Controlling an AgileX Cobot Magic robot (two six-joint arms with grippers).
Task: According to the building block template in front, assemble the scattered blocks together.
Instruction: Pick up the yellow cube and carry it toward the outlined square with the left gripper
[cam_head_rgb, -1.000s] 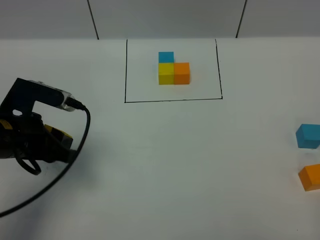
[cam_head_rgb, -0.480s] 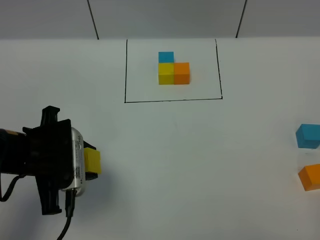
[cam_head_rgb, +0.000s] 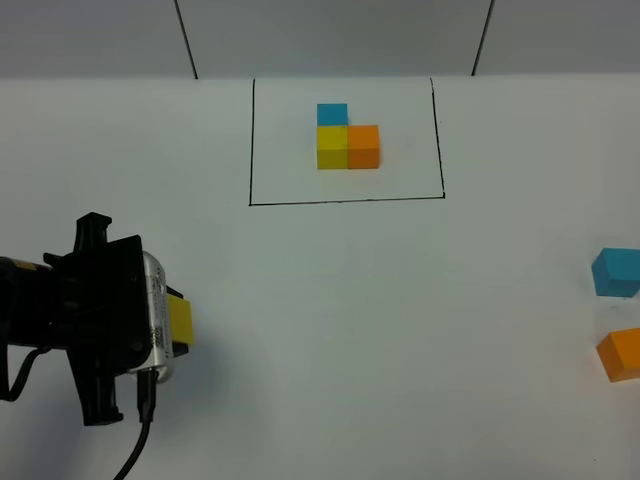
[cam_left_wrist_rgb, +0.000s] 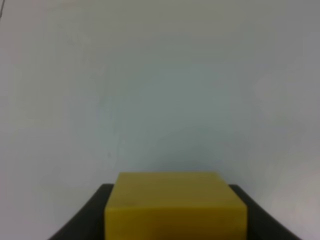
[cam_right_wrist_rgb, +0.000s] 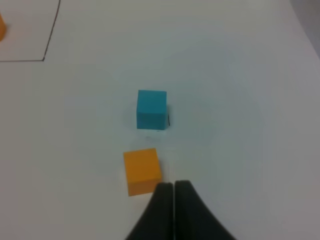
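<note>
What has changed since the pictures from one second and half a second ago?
The left pincer turned round, and the yellow cube, partly hidden a second ago, now shows more clearly gripped in it; in the last half second both shifted slightly left. The template, the blue cube and the orange cube stayed in place.

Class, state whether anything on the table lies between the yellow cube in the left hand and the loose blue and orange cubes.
Nothing visible does. Only bare white table separates the yellow cube in the left hand from the blue cube and orange cube; the framed template sits farther back.
</note>
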